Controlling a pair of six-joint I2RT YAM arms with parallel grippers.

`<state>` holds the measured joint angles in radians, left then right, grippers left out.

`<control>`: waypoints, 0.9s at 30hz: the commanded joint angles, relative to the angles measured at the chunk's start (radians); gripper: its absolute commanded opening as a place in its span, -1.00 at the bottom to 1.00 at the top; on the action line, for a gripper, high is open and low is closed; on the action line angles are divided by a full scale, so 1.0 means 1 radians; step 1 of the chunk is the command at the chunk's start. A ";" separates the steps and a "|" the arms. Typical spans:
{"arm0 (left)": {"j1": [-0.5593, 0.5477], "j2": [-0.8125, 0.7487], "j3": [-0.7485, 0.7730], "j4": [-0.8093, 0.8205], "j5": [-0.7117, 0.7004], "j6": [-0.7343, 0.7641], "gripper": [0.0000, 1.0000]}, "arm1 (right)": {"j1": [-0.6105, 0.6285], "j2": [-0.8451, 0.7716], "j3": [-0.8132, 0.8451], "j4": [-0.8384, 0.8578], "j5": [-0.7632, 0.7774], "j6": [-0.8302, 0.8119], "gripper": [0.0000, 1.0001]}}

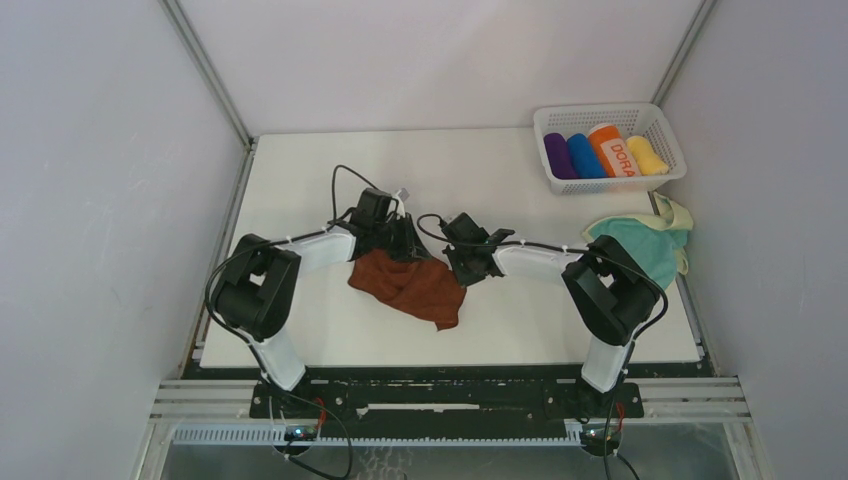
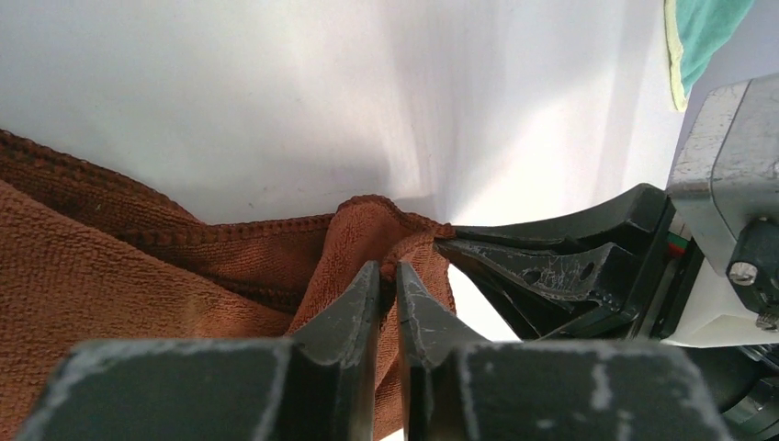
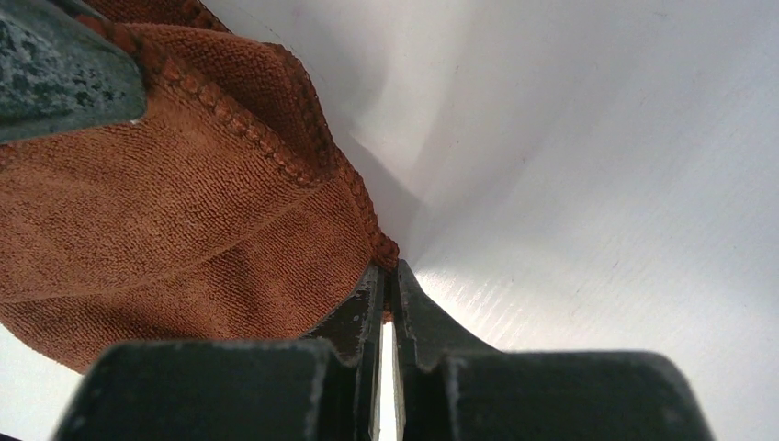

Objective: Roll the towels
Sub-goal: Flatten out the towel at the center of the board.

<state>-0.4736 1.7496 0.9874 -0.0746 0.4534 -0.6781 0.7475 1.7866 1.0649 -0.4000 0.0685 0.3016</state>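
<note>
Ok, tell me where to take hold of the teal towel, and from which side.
Probably best: pinch the cream-hemmed corner at the far end of the teal towel, coming straight down from above. The towel lies bunched at the table's right edge; that corner sticks out free, while the right arm overlaps its near part.

Bright, soft, even light fills the top view, and the arms throw only faint shadows on the white bench (image 1: 300, 180). In the wrist views the near bodies of the left gripper (image 2: 387, 276) and right gripper (image 3: 386, 276) are blurred. The rust-brown towel (image 3: 184, 211) shows a sharp weave, with grey shadow beside it and washed-out bench beyond.
</note>
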 commanded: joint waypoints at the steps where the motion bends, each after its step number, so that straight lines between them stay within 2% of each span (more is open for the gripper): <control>1: -0.002 0.005 0.026 0.046 0.042 0.011 -0.81 | -0.004 -0.014 -0.027 -0.051 0.001 -0.007 -1.00; 3: 0.001 -0.006 0.031 0.034 0.039 0.011 -0.99 | -0.005 -0.023 -0.027 -0.056 0.015 -0.010 -1.00; 8: 0.038 -0.126 0.051 -0.063 -0.029 0.079 -1.00 | -0.031 -0.088 -0.030 -0.083 0.053 -0.031 -1.00; 14: 0.160 -0.376 0.102 -0.239 -0.170 0.206 -1.00 | -0.117 -0.246 -0.014 -0.136 0.092 -0.087 -1.00; 21: 0.245 -0.611 0.238 -0.373 -0.428 0.417 -1.00 | -0.228 -0.451 0.078 -0.177 0.149 -0.195 -1.00; 27: 0.260 -0.804 0.301 -0.373 -0.668 0.525 -1.00 | -0.265 -0.627 0.164 -0.178 0.196 -0.289 -1.00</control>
<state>-0.2260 1.0550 1.2137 -0.4286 -0.0044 -0.2806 0.4900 1.2827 1.1610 -0.5888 0.2096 0.1081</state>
